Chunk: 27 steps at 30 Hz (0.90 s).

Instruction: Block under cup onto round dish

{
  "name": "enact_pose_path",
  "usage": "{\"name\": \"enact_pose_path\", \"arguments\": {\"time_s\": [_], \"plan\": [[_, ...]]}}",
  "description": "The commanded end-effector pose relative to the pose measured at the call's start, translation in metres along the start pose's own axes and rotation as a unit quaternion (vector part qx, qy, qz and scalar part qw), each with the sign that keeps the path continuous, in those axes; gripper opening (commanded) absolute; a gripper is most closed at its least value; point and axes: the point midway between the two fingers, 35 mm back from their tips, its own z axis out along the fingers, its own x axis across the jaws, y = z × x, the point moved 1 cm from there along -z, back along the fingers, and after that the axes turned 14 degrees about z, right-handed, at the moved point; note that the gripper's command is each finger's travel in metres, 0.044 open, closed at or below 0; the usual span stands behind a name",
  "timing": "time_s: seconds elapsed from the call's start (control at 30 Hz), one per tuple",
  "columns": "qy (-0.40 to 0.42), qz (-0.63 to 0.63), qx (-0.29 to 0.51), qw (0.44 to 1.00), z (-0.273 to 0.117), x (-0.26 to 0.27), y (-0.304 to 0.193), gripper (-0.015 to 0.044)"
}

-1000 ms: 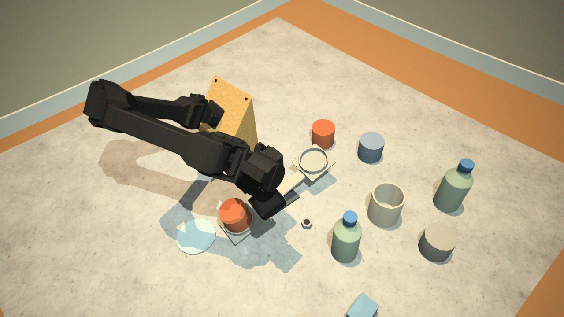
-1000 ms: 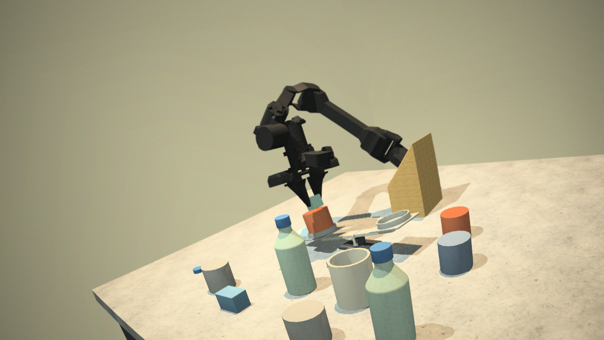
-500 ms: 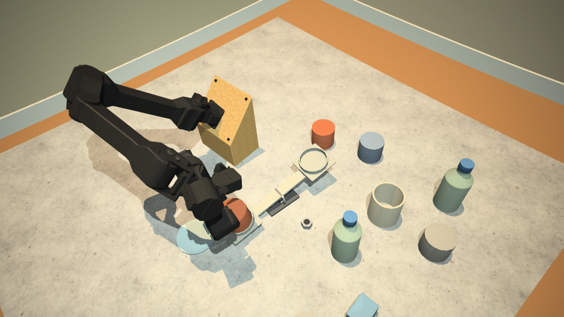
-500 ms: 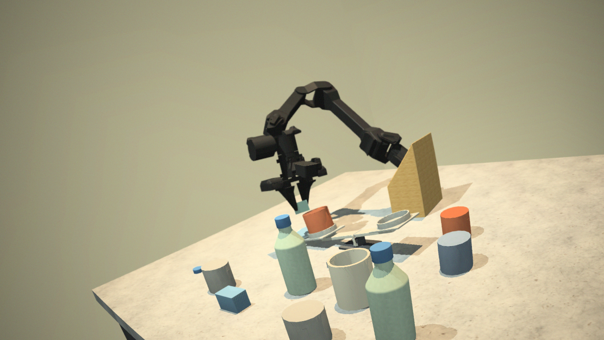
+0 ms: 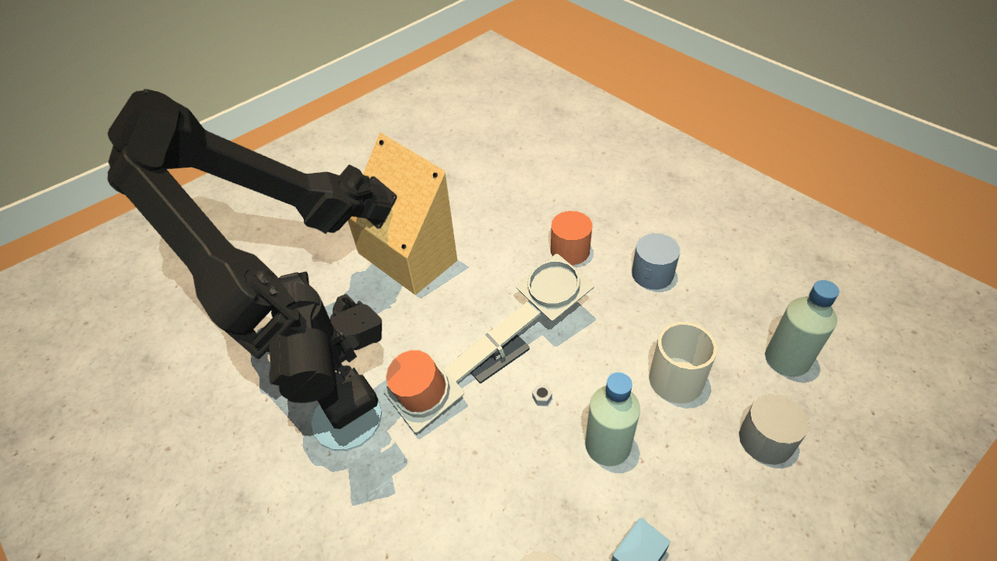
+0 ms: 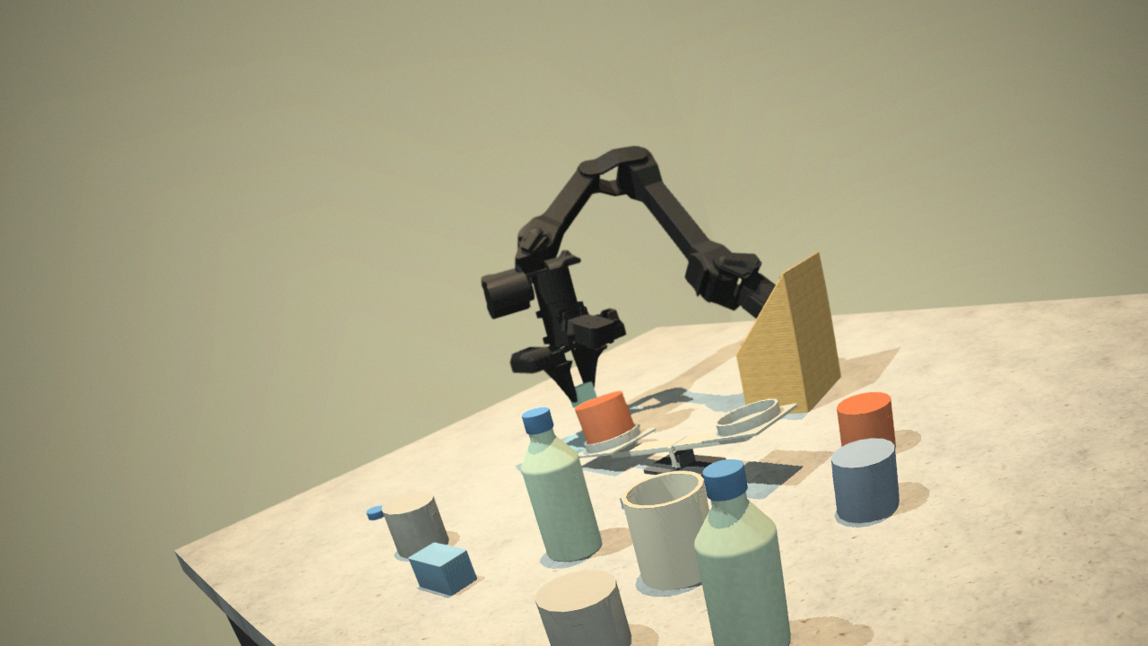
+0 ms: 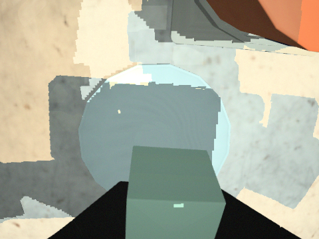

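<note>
Pale speckled tabletop (image 5: 487, 488) (image 6: 1003, 482) ran across most of the top view, orange border and grey-green wall behind. Black arm, one, filled the left of that view, bent over. Wooden wedge, one (image 5: 435, 237) (image 6: 790, 345), stood upper centre-left. Balance, one (image 5: 487, 347) (image 6: 726, 439), lay slanted mid-frame, low end lower left; a sweep of the arm there could have knocked it and jolted the cup on it. Green bottles, two (image 5: 610, 432) (image 6: 561, 506), right half. Open pale pot, one (image 5: 672, 376) (image 6: 662, 542), right of centre. Round dish, one (image 5: 348, 434) (image 6: 571, 438) (image 7: 149, 116), lower left, under the gripper (image 5: 355, 411) (image 6: 584, 393) (image 7: 167, 194). Orange cups, two: one (image 5: 416, 382) (image 6: 604, 419) (image 7: 307, 23) on the low end, just beside the dish, the other (image 5: 571, 238) (image 6: 865, 417) on the tabletop past the raised end. Main risk: fingers opening wide or the wrist swinging right would have brushed the near cup and ended the attempt. Blue-grey cylinder, one (image 5: 655, 261) (image 6: 865, 482), upper right. Block, one (image 6: 585, 392) (image 7: 173, 186), green, was clamped between the jaws, above the dish, in the wrist view's lower centre; released too high or off-centre, it might have bounced or tipped over the rim. Nut, one (image 5: 542, 395), centre.
</note>
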Motion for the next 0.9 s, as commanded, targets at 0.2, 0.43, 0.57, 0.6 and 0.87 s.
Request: {"name": "enact_pose_path", "arguments": {"time_s": [0.2, 0.43, 0.57, 0.6, 0.87], "plan": [[-0.001, -0.001, 0.004, 1.000, 0.036, 0.002, -0.003, 0.0000], [-0.001, -0.001, 0.004, 1.000, 0.040, 0.002, -0.003, 0.0000], [-0.001, -0.001, 0.004, 1.000, 0.044, 0.002, -0.003, 0.0000], [-0.001, -0.001, 0.004, 1.000, 0.045, 0.002, -0.003, 0.0000], [-0.002, -0.001, 0.005, 1.000, 0.058, 0.002, -0.004, 0.0000]]}}
